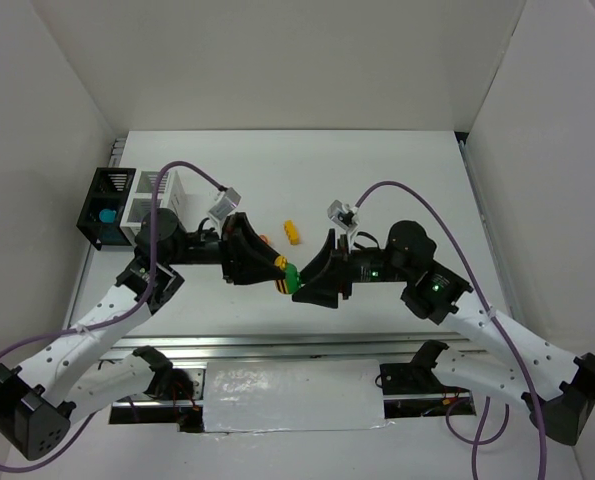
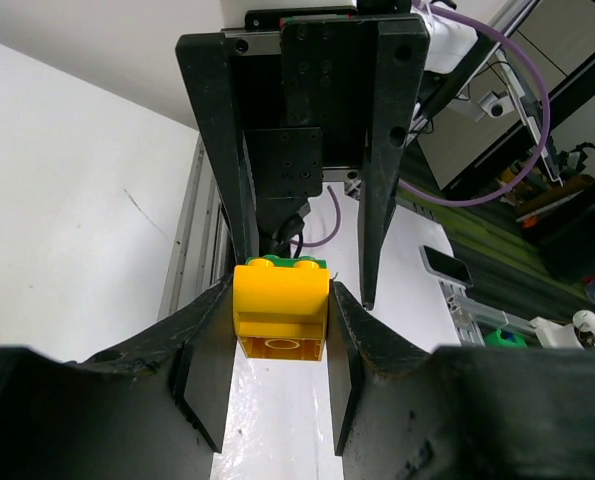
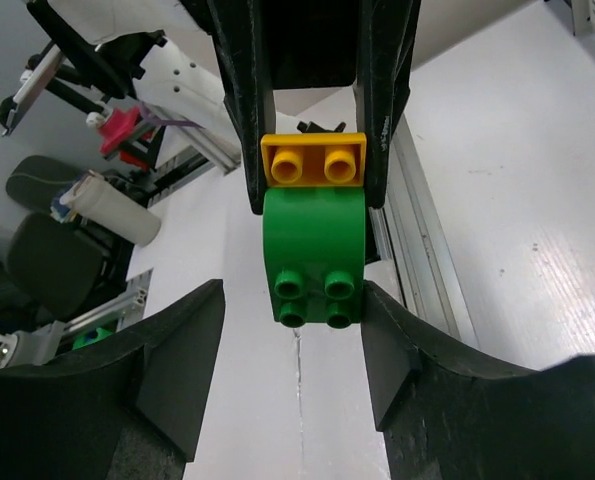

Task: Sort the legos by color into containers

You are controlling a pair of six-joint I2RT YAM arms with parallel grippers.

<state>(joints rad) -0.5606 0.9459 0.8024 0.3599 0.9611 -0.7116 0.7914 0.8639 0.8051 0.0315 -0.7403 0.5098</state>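
Note:
My left gripper [image 2: 280,296] is shut on a yellow brick [image 2: 280,312] with a green brick [image 2: 307,263] stuck to its far end. In the top view the pair, yellow [image 1: 280,264] and green [image 1: 290,273], hangs above the table centre between both grippers. My right gripper [image 3: 295,325] is open around the green brick [image 3: 315,245]; its right pad is at the brick's side and its left pad stands clear. The yellow brick [image 3: 313,160] shows beyond it. The black bin [image 1: 105,205] holds a teal brick [image 1: 106,214]; the white bin [image 1: 152,198] adjoins it.
A loose yellow brick [image 1: 292,232] and an orange brick [image 1: 264,238] lie on the table just behind the grippers. The bins stand at the far left by the left wall. White walls enclose the table on three sides.

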